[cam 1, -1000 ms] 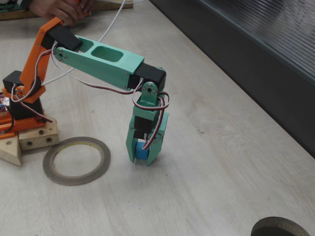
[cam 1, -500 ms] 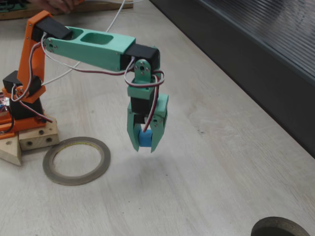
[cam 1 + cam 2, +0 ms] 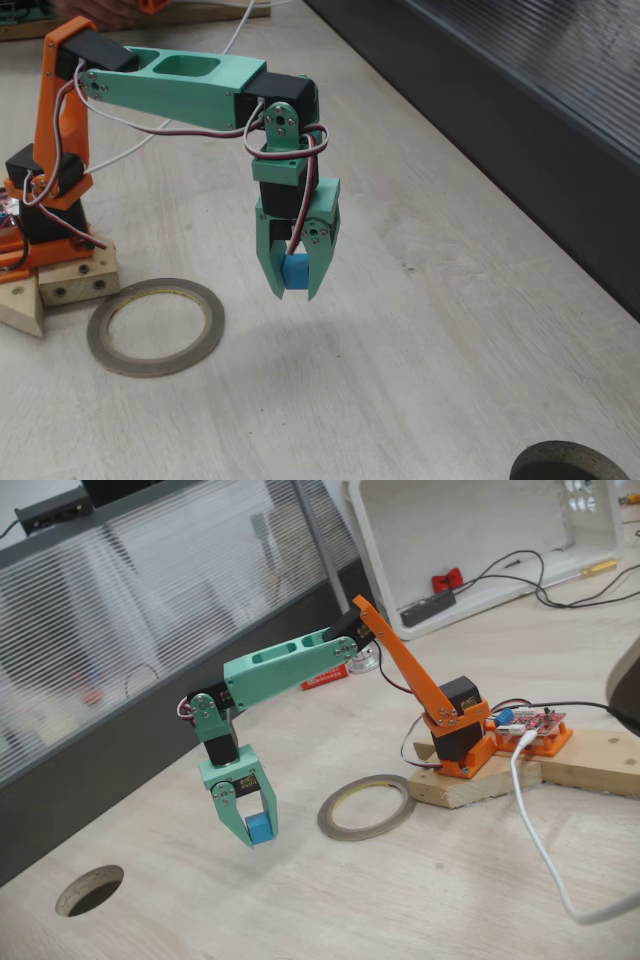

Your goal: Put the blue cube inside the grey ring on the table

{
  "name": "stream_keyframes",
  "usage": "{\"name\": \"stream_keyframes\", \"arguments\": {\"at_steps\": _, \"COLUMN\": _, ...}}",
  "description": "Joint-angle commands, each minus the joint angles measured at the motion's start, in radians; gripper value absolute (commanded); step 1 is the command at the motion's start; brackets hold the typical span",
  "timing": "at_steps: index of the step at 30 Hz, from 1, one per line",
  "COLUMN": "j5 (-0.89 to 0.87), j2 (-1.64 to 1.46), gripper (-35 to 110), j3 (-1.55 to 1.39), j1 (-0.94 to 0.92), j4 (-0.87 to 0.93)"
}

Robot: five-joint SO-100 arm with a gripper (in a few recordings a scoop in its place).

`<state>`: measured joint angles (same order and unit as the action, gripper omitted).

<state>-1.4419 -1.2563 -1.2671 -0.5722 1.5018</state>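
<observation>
A small blue cube [image 3: 296, 271] [image 3: 259, 830] hangs in the air, clamped between the green fingers of my gripper [image 3: 293, 282] [image 3: 256, 836], which is shut on it. The gripper points straight down and is lifted clear of the table [image 3: 420, 330] [image 3: 330, 900]. The grey ring [image 3: 155, 326] [image 3: 366, 805] lies flat on the table close to the arm's wooden base. In a fixed view the ring is to the left of the gripper and a little nearer the front; in another fixed view it is to the right.
The orange arm base on wooden blocks [image 3: 60, 280] [image 3: 500, 770] stands beside the ring. A dark ribbed panel [image 3: 520, 90] borders the table. A darker ring or hole [image 3: 570, 463] [image 3: 90, 890] sits near the table edge. A white cable [image 3: 545, 850] trails across the table.
The gripper has risen off the table with the blue cube held in it, and the arm's upper link has lifted. The ring has stayed put.
</observation>
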Motion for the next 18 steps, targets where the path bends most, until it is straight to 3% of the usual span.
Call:
{"name": "stream_keyframes", "arguments": {"at_steps": 1, "j5": -0.014, "j2": -0.054, "gripper": 5, "j3": -0.005, "j1": -0.014, "j4": 0.005}}
{"name": "stream_keyframes", "arguments": {"at_steps": 18, "j5": -0.014, "j2": -0.055, "gripper": 5, "j3": -0.006, "j1": -0.015, "j4": 0.006}}
